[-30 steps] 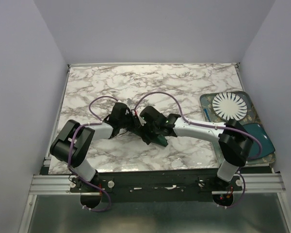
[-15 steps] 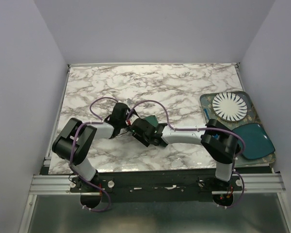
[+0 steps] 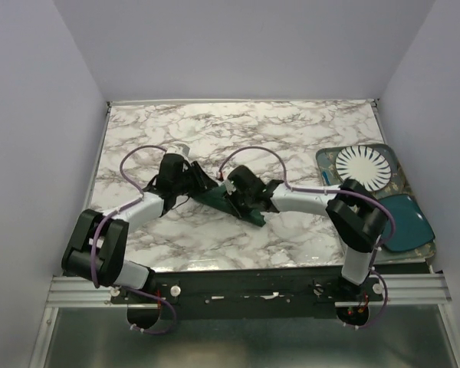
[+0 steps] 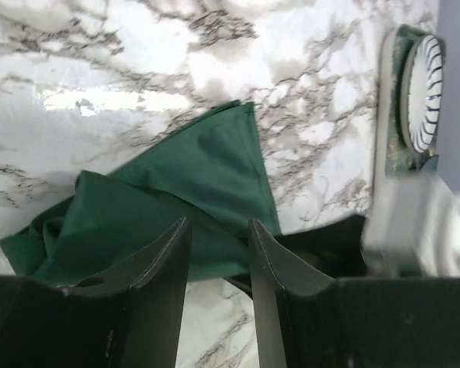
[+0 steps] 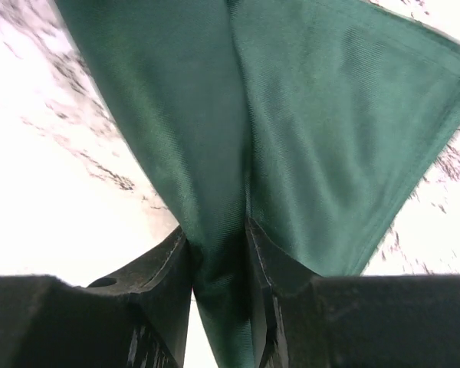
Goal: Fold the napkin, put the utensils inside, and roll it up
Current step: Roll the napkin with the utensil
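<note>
The marble table carries the napkin, bunched near its centre, with a tray at 3 o'clock. The right gripper, reaching in from 3 o'clock, is clamped on a raised fold of the cloth. The left gripper, at the napkin's 10 o'clock end, has its jaws apart, with cloth visible beyond the gap.

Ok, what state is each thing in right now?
napkin, bunched up, not rolled.
right hand, shut on a fold of the napkin.
left hand, open, close to the napkin.
striped plate, lying flat, empty.
teal dish, right way up, empty.
fork, not in view.
</note>
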Controlling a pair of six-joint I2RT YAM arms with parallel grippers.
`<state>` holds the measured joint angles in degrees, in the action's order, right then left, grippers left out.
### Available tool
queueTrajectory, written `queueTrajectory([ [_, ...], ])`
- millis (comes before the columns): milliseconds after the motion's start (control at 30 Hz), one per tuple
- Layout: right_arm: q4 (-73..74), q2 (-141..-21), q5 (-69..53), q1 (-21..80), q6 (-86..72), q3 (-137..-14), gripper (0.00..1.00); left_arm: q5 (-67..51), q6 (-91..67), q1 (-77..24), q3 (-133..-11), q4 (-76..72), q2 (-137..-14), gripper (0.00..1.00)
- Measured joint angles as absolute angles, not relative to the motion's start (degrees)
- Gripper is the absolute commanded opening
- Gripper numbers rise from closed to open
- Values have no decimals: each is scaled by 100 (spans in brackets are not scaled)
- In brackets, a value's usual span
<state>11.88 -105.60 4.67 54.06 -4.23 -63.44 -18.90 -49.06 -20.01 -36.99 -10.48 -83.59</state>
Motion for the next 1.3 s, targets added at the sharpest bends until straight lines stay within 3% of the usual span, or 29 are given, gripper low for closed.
queueTrajectory([
  [67, 1094, -10556, -489, 4919, -473, -6342, 43, -1817, -4807, -1997, -3787, -845, -8001, 44],
  [333, 1262, -11386, -3944, 3505, -768, -6884, 44, -1721, -4676, -2351, -4084, -683, -7861, 41],
  [600, 1640, -11902, -5183, 3201, -886, -7183, 44, -1712, -4755, -2637, -4082, -840, -8613, 40],
  [733, 1754, -11937, -5269, 3194, -941, -7194, 55, -1691, -4757, -2630, -4082, -945, -8807, 39],
  [967, 2239, -11692, -4794, 3227, -893, -7271, 65, -1691, -4762, -2633, -4060, -1210, -9177, 38],
  [1300, 3208, -10436, -1881, 4062, -663, -7345, 72, -1697, -4790, -2633, -3966, -1610, -9371, 37],
])
